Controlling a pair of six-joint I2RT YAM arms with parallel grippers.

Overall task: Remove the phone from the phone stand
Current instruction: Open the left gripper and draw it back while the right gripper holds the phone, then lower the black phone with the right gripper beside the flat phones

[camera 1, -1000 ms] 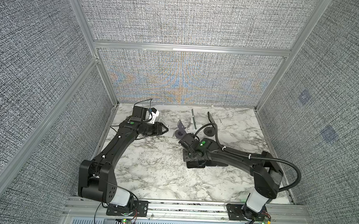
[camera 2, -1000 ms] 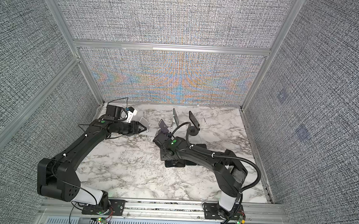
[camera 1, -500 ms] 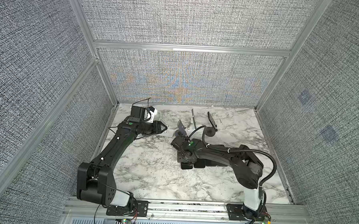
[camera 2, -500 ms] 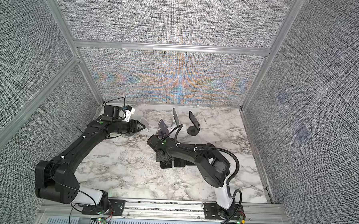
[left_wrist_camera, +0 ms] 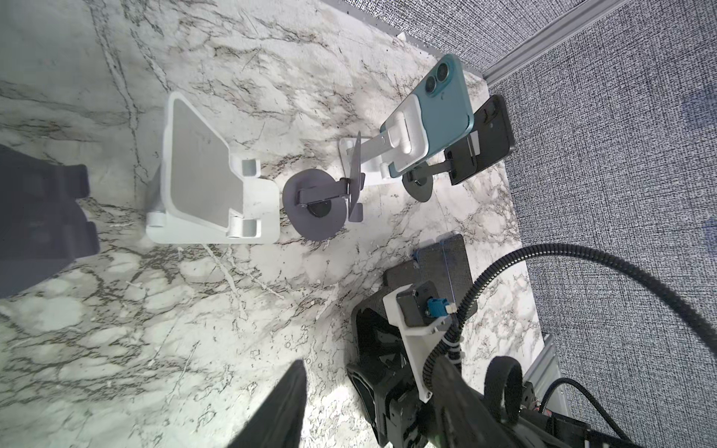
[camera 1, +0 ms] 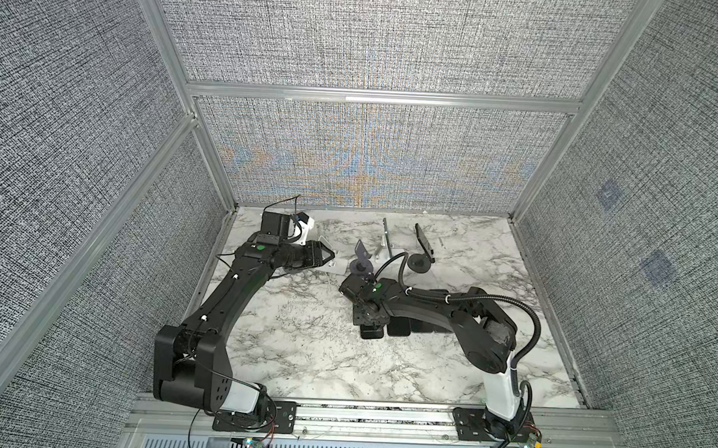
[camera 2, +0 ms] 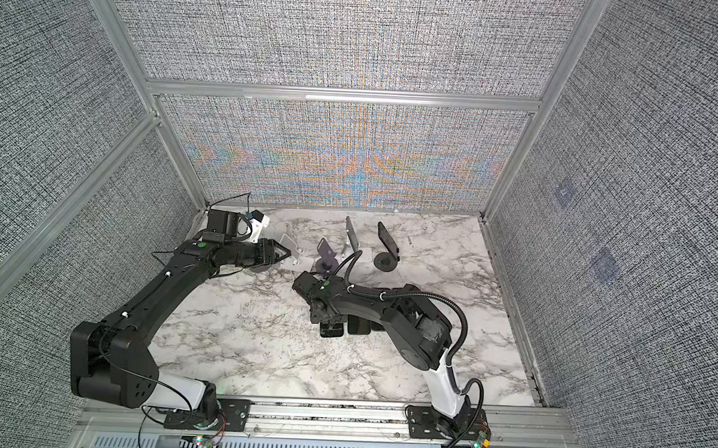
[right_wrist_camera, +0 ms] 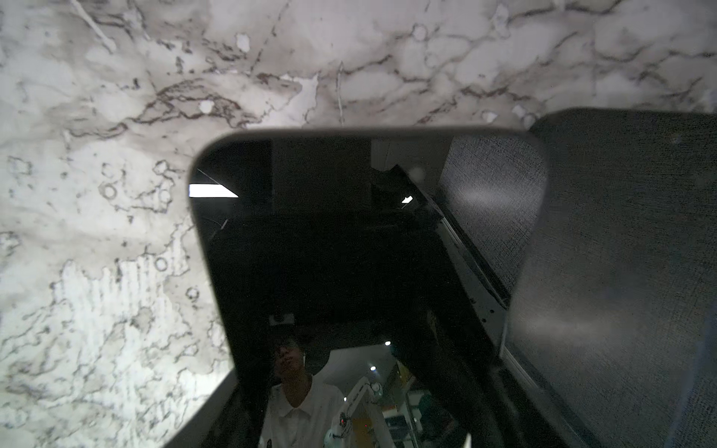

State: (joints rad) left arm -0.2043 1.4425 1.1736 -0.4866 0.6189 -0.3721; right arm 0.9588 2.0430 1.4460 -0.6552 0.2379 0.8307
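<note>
Grey fabric walls [camera 1: 378,38] on an alu. frame are enclosing a marble table [camera 1: 302,347].

L arm [camera 1: 229,294] is reaching from the near-left corner toward the far-left corner. L gripper [camera 1: 330,255] is hovering just beside a white stand [left_wrist_camera: 201,182]. Its jaws are standing apart w/ nothing between them.

R arm [camera 1: 449,316] is stretching low from the near-right corner to the table ctr. R gripper [camera 1: 370,322] is pointing down at a glossy black phone [right_wrist_camera: 349,252] at marble level. Its fingers are not showing clearly in any view, so whether it is gripping or clear of that phone cannot be told.

Five stands are sitting along the far edge, from left to right:
- dark grey stand: carrying nothing.
- white stand: carrying nothing.
- dark grey round-base stand [left_wrist_camera: 314,205]: carrying nothing.
- silver stand [left_wrist_camera: 372,151]: carrying a teal phone [left_wrist_camera: 446,116], propped upright, back and twin lenses facing the L wrist cam.
- black round-base stand [camera 1: 420,263]: carrying a black phone [camera 1: 424,242], also propped upright.

More dark phones [camera 1: 398,328] are lying flat in a row just beside the glossy one, partly hidden under the R arm.
</note>
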